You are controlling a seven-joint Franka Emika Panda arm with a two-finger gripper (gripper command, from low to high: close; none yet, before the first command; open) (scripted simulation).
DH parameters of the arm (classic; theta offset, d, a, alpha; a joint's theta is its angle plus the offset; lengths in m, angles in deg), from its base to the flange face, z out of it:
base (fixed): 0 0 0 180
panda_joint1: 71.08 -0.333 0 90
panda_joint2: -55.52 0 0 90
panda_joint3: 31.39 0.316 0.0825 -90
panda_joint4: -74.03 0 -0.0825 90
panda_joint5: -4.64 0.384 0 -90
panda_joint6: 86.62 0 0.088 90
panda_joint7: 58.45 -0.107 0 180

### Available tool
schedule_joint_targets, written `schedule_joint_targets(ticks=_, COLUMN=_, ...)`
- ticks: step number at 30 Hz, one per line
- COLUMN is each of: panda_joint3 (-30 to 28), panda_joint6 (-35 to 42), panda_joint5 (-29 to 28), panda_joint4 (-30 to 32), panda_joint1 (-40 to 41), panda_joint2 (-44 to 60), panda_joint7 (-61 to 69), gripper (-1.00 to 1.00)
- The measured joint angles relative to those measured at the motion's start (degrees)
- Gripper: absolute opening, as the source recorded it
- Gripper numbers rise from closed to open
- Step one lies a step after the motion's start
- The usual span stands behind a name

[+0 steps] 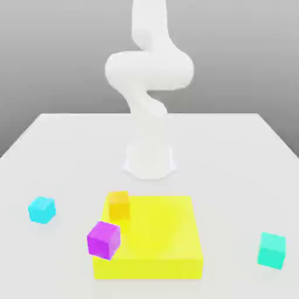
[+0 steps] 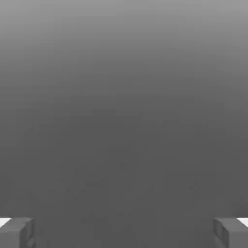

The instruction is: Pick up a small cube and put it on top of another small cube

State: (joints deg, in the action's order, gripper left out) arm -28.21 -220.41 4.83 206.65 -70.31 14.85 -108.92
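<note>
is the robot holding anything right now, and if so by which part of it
Nothing is held: in the hand view the tool stands open, its two fingers wide apart with no object between them.

no readable text on anything around my jaws, no label, no brand, no number, no sign, nothing legible beyond my jaws or beside them, no lettering on my own jaws either

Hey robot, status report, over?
Gripper open, nothing between its fingers. Mint-green cube on the table, untouched by other cubes. Yellow slab between it and the purple cube.
</note>
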Motion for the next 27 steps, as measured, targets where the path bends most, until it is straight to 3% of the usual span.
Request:
schedule_joint_targets(ticks=9, panda_joint3=12.3, panda_joint6=-7.4, panda_joint5=-1.9, panda_joint4=3.1, panda_joint1=2.0, panda_joint2=18.6, panda_joint7=-18.7, gripper=0.0)
schedule_joint_targets(ticks=17, panda_joint3=20.8, panda_joint6=-13.7, panda_joint5=-8.4, panda_joint4=5.8, panda_joint1=0.9, panda_joint2=35.5, panda_joint7=-38.6, gripper=0.0)
schedule_joint_targets(ticks=27, panda_joint3=20.2, panda_joint6=-21.9, panda_joint5=-16.4, panda_joint4=8.5, panda_joint1=-9.7, panda_joint2=56.7, panda_joint7=-62.1, gripper=0.0)
